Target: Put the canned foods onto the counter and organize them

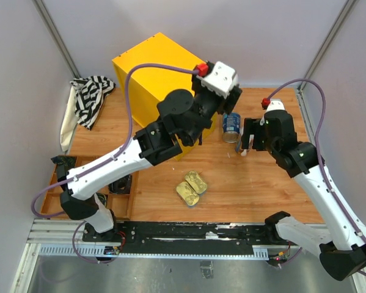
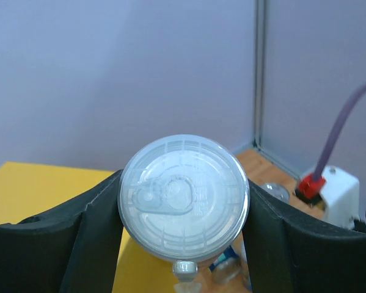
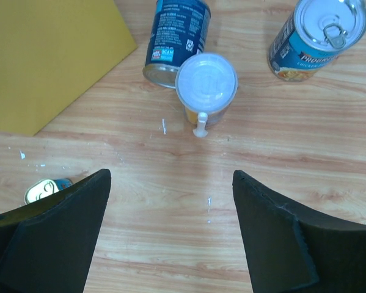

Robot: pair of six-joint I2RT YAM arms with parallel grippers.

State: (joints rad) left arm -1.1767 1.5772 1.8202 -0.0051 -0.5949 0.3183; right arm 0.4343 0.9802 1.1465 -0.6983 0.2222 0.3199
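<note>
Your arms are both white shells with chunky black joints. The left arm [image 1: 112, 163], the one beside the yellow counter [image 1: 147, 64], has a white wrist box [image 1: 222, 76] with a red plug [image 1: 201, 69] and a purple cable [image 1: 128, 97] looping out. The right arm [image 1: 326, 192], farther from the counter, gets the same red plug and purple loop. Fingers [image 3: 54, 238] are matte black wedges.

Left arm [image 1: 118, 160] apparently higher, left pincer [image 2: 184, 210] tight around can [image 2: 184, 194]; right arm [image 1: 329, 189] outstretched, right pincer [image 3: 170, 183] wide, empty.

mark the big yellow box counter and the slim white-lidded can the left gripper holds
big yellow box counter [image 1: 149, 61]: top external view, flat top
slim white-lidded can [image 2: 184, 196]: left wrist view, lid centre
</note>
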